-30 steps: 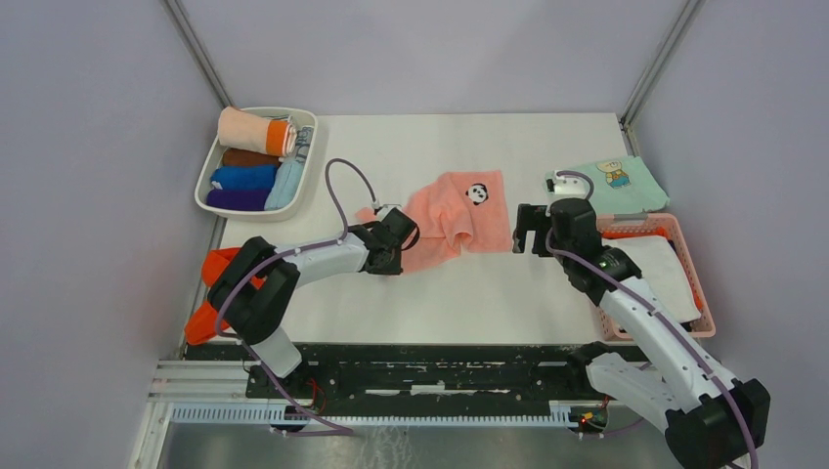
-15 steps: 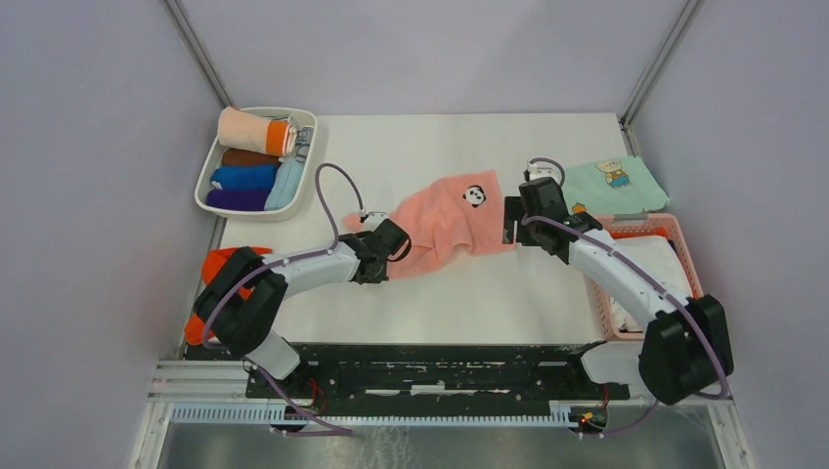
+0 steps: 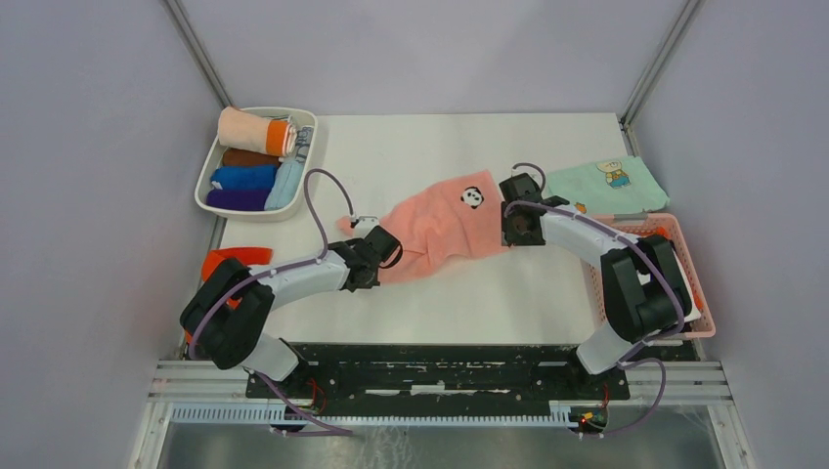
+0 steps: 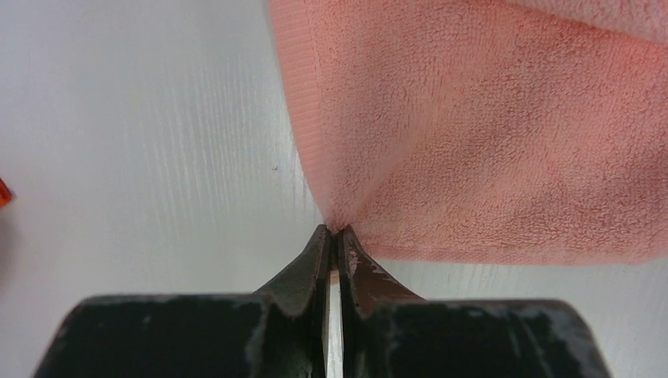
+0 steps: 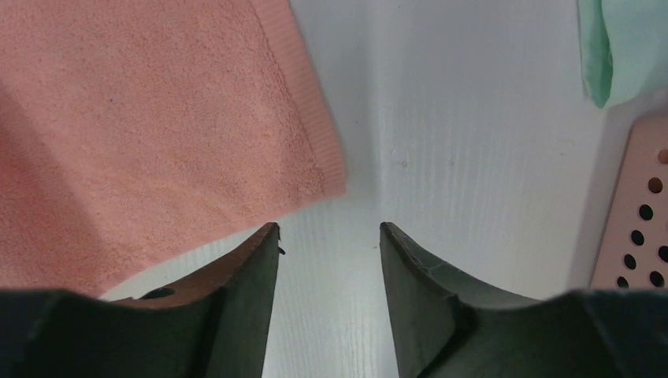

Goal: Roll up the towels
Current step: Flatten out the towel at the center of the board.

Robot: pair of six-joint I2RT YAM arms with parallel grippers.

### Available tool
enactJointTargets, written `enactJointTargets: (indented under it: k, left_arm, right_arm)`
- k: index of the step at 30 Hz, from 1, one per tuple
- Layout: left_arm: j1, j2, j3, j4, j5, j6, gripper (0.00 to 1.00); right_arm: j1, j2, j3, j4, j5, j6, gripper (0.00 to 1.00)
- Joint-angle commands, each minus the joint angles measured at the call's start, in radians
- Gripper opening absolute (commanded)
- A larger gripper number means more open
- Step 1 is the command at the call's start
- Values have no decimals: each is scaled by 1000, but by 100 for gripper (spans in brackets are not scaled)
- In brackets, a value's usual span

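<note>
The pale pink panda towel lies rumpled and slanted mid-table. My left gripper is shut on its near-left corner; in the left wrist view the closed fingertips pinch the towel. My right gripper is open and empty, hovering by the towel's right corner; in the right wrist view that corner lies just ahead of the gripper. A red-orange towel lies at the table's left edge, partly under my left arm.
A white tray of rolled towels stands back left. The mint-green bear cloth lies back right, also seen in the right wrist view. A pink basket with a white cloth stands on the right.
My left gripper has dragged the pink towel's corner toward the near left, stretching the towel. My right gripper has come down to the towel's right corner.
</note>
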Motion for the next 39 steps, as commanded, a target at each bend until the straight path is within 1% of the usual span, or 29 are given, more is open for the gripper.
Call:
enactJointTargets:
  k: [1, 4, 12, 16, 18, 21, 23, 24, 27, 30, 35, 39]
  left_arm:
    - [7, -50, -11, 29, -32, -9, 10]
    - [10, -53, -15, 26, -33, -8, 10]
    - [13, -57, -14, 19, -27, -9, 10]
    - [18, -54, -17, 15, -28, -15, 9]
    - [26, -59, -21, 11, -30, -18, 8]
    - [60, -78, -15, -2, -28, -7, 5]
    - [94, -109, 0, -15, -25, 6, 4]
    - [115, -125, 12, -19, -17, 13, 3]
    - [184, -180, 60, -18, 9, 39, 3]
    - [242, -215, 152, -43, 26, 77, 3]
    - [283, -265, 339, -123, -21, 153, 3]
    - [291, -352, 463, -196, -36, 185, 3]
  right_arm:
    - [-51, 39, 58, 44, -35, -9, 55]
    - [-76, 74, 68, 55, -88, -3, 49]
    - [-111, 153, 77, 70, -136, 2, 45]
    - [-128, 203, 92, 43, -185, 6, 39]
    - [-129, 227, 102, 20, -191, 8, 32]
    - [-143, 236, 109, -4, -178, 22, 17]
    - [-162, 222, 121, -28, -158, 34, 6]
    - [-171, 208, 128, -43, -144, 37, 2]
    - [-194, 144, 170, -91, -95, 49, 1]
    - [-209, 70, 234, -152, -76, 55, 1]
    - [-216, -61, 364, -256, -27, 44, 0]
    - [-215, -205, 398, -308, -24, 47, 1]
